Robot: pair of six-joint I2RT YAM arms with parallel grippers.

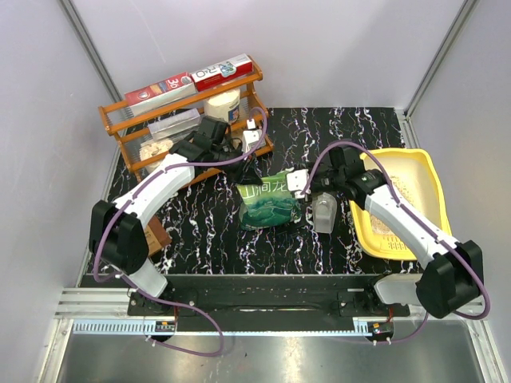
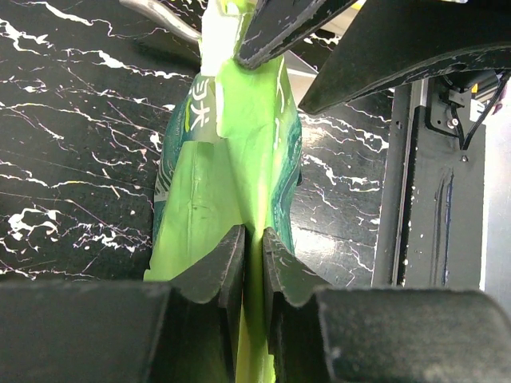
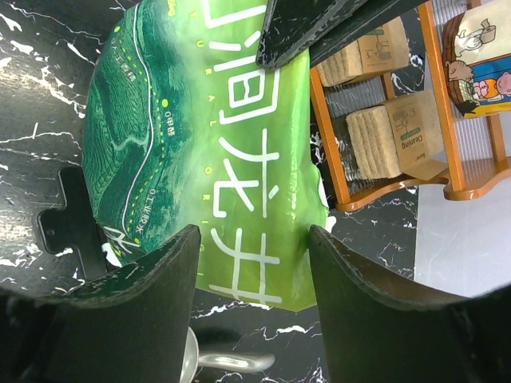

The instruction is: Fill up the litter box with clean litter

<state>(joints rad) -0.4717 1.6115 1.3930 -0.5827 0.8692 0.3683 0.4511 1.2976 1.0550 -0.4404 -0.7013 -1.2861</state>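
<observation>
The green pouch of clean litter (image 1: 268, 203) stands in the middle of the black marble table. My left gripper (image 1: 249, 172) is shut on the pouch's thin top edge (image 2: 239, 144), the two pads pinching the film. At the pouch's right top corner (image 3: 239, 175), my right gripper (image 1: 300, 182) is open, one finger on each side of that corner. The yellow litter box (image 1: 399, 153) lies at the right under the right arm, with pale granules (image 1: 406, 182) on its floor.
A grey scoop (image 1: 323, 214) lies between the pouch and the litter box, its handle (image 3: 239, 363) close under the right fingers. The orange wire rack (image 1: 184, 120) with boxes and a tub stands at the back left. White walls enclose the table.
</observation>
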